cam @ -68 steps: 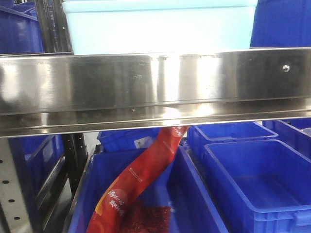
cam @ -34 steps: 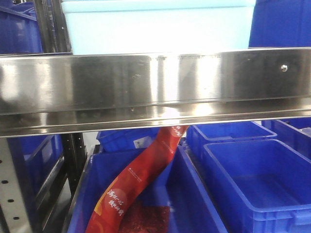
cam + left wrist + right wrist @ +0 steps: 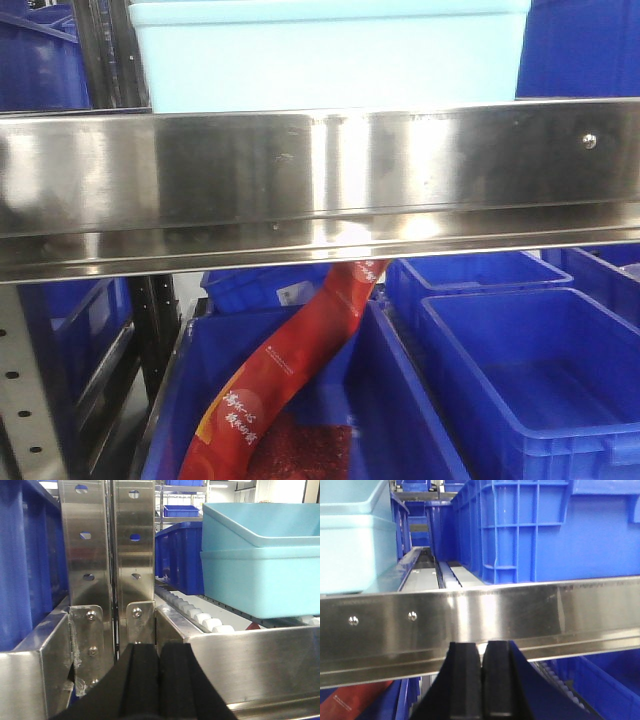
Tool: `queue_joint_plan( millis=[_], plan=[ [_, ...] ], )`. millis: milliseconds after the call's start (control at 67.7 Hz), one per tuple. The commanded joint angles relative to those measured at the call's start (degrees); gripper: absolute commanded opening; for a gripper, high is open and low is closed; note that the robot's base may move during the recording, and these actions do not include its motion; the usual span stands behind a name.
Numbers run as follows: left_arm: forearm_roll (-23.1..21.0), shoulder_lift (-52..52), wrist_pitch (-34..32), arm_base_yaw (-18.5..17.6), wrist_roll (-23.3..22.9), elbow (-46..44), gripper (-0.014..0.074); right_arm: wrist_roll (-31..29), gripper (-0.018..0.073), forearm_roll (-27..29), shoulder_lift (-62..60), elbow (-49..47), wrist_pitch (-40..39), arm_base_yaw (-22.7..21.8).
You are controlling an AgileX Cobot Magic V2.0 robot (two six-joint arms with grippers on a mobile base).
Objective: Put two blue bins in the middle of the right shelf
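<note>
Two pale light-blue bins, one nested in the other point(image 3: 260, 575), sit on the white rollers of the shelf behind its steel front rail. In the front view they point(image 3: 330, 55) fill the top middle; in the right wrist view their wall point(image 3: 350, 545) is at far left. My left gripper point(image 3: 159, 652) is shut and empty, low in front of the steel upright, left of the bins. Below the rail, my right gripper point(image 3: 482, 652) is shut with nothing in it, right of the bins.
A wide steel shelf rail point(image 3: 320, 180) crosses the front view. Dark blue crates point(image 3: 545, 530) stand beside the bins on the shelf and on the level below point(image 3: 540, 380). One lower crate holds a long red packet point(image 3: 290, 370). Perforated steel uprights point(image 3: 107, 555) stand at left.
The front view jitters slightly sideways and back; the bins and both grippers stay where they were.
</note>
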Motion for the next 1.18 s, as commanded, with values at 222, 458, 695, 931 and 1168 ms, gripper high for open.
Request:
queue_joint_plan(
  millis=[222,458,695,931,1168],
  plan=[
    [0.0,-0.2,-1.1,0.1,0.1,-0.1,-0.0111,-0.3,-0.0161,0.1,-0.5,0.2,-1.7,-0.2],
    [0.0,-0.2,-1.1,0.1,0.1,-0.1,-0.0111,-0.3,-0.0161,0.1,-0.5,0.2,-1.7,-0.2],
    [0.0,-0.2,-1.1,0.1,0.1,-0.1,-0.0111,-0.3,-0.0161,0.1,-0.5,0.2,-1.7,-0.2],
    [0.0,-0.2,-1.1,0.1,0.1,-0.1,-0.0111,-0.3,-0.0161,0.1,-0.5,0.2,-1.7,-0.2],
    [0.0,-0.2,-1.1,0.1,0.1,-0.1,-0.0111,-0.3,-0.0161,0.1,-0.5,0.2,-1.7,-0.2]
  ],
)
